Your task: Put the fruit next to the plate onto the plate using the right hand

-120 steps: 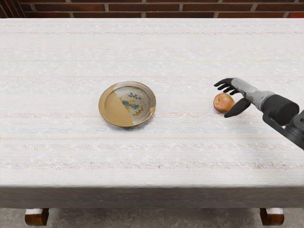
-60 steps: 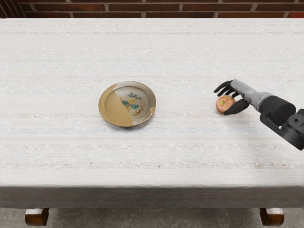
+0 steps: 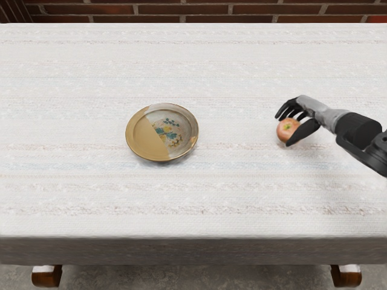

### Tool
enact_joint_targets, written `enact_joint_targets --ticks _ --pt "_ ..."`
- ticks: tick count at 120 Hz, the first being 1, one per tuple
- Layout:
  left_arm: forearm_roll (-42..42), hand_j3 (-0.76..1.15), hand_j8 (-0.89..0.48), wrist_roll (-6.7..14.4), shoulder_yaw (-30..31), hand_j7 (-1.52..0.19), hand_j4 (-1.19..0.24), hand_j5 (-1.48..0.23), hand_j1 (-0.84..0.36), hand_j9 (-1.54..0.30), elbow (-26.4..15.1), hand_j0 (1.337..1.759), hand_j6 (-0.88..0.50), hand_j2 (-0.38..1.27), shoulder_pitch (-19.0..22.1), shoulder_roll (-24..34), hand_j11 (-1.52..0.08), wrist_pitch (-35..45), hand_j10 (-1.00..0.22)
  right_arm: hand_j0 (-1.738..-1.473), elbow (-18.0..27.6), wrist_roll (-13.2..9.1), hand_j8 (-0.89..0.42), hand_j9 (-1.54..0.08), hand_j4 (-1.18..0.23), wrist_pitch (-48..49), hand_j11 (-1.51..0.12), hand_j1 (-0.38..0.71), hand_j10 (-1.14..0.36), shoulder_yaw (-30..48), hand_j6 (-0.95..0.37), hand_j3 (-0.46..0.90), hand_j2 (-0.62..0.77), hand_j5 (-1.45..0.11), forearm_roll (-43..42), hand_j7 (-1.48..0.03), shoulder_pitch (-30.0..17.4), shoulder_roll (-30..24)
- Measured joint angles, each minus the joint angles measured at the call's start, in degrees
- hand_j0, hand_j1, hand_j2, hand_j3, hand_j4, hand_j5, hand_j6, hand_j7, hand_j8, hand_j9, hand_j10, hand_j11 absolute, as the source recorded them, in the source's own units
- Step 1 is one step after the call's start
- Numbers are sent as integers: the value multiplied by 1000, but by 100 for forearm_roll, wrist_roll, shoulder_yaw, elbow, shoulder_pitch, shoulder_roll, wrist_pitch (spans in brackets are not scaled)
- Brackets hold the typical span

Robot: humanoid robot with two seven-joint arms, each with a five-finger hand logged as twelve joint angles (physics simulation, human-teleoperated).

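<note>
A white-clothed table (image 3: 193,199) holds a gold-and-floral plate (image 3: 136,136) at its centre. Well to the plate's right, the right hand (image 3: 300,116) clasps a red apple (image 3: 285,129), fingers curled, just lifting it off the cloth.

Surface (image 3: 193,72): covered in off-white woven cloth, matt, coarse-textured, with faint woven bands.

Plate (image 3: 140,136): glazed ceramic in look; one half plain ochre with a dull sheen, the other pale with a painted floral motif.

Fruit (image 3: 286,128), toward the right edge: smooth red-yellow skin, slight gloss.

Right hand (image 3: 300,116): matt black parts, plastic or rubber in look; grey, dull-sheened shell on its back.

Wall (image 3: 181,9) beyond the far edge: rough brick, pale mortar.

Foot (image 3: 46,275) below the near left corner: brown polished wood.
</note>
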Motion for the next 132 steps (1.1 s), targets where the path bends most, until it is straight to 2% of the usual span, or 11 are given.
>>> enact_joint_targets --ticks 16,28,44,58,101,126,132 --pt "0 0 -242 0 0 -314 -242 -314 59 -314 0 1658 -242 48 0 0 -314 0 -242 -1654 164 1 -359 -830 -624 532 -819 160 -432 16 -526 0 244 -821 613 -814 327 -209" --pt "0 0 -242 0 0 -314 -242 -314 59 -314 0 1658 -242 48 0 0 -314 0 -242 -1655 213 -2 -385 -835 -628 1059 -823 184 -441 198 -552 0 335 -828 1064 -820 549 -182" --pt "0 0 -242 0 1 -314 -242 -314 60 -314 1 1658 -242 48 0 0 -314 0 -242 -1657 230 -11 -399 -842 -632 1374 -827 209 -465 343 -573 0 427 -836 1379 -827 780 146" --pt "0 0 -242 0 1 -314 -242 -314 60 -314 2 1658 -242 48 0 0 -314 0 -242 -1657 185 -16 -397 -841 -632 1435 -827 229 -462 379 -568 0 475 -846 1472 -832 975 644" --pt "-1 0 -242 1 1 -314 -242 -314 59 -314 1 1658 -242 48 0 0 -314 0 -242 -1657 -951 -9 -373 -834 -629 1452 -816 262 -446 355 -555 0 512 -861 1485 -837 1462 2649" --pt "-1 0 -242 1 1 -314 -242 -314 60 -314 0 1658 -242 48 0 0 -314 0 -242 -1658 -1290 -2 -397 -824 -614 1474 -804 251 -448 331 -568 0 479 -832 1440 -813 1499 3031" --pt "0 0 -242 0 1 -314 -242 -314 60 -314 1 1658 -242 48 0 0 -314 0 -242 -1658 -1319 -1 -390 -782 -586 1478 -765 232 -453 329 -553 0 414 -787 1436 -773 1499 3053"
